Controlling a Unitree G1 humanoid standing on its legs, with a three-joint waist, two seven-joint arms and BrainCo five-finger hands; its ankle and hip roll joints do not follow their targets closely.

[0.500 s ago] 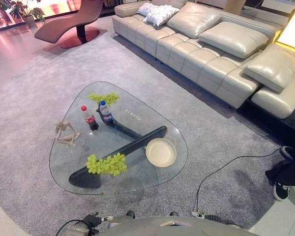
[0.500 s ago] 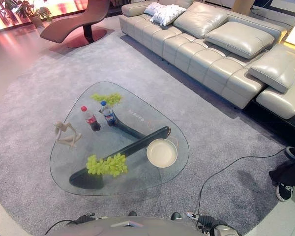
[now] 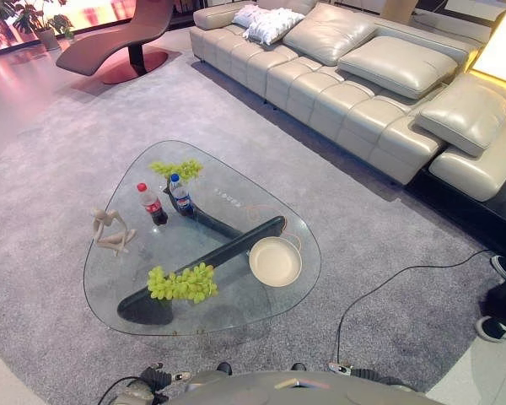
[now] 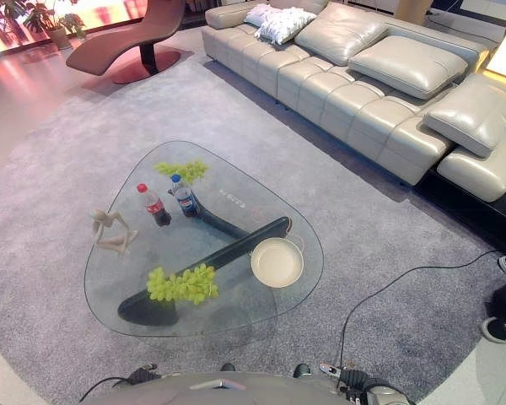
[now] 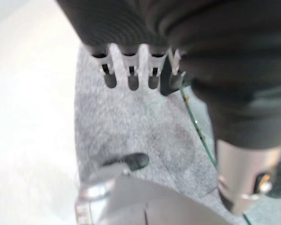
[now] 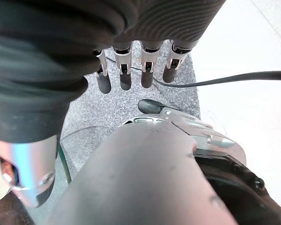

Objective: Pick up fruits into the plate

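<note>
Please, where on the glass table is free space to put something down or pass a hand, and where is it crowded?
The table has bare glass along the near edge, in front of the near grapes and the plate, and on the right far side beyond the plate. It is crowded at the left and far part: figurine, two bottles, far grapes.

Grey carpet [image 3: 388, 219] covers the floor, meeting pale hard flooring [image 3: 8, 93] at its edge. A cream leather sectional sofa [image 3: 379, 93] with loose cushions stands along the far side. A dark red chaise lounge [image 3: 122, 38] stands apart. Potted plants [image 3: 34, 17] occupy the bright far corner.
</note>
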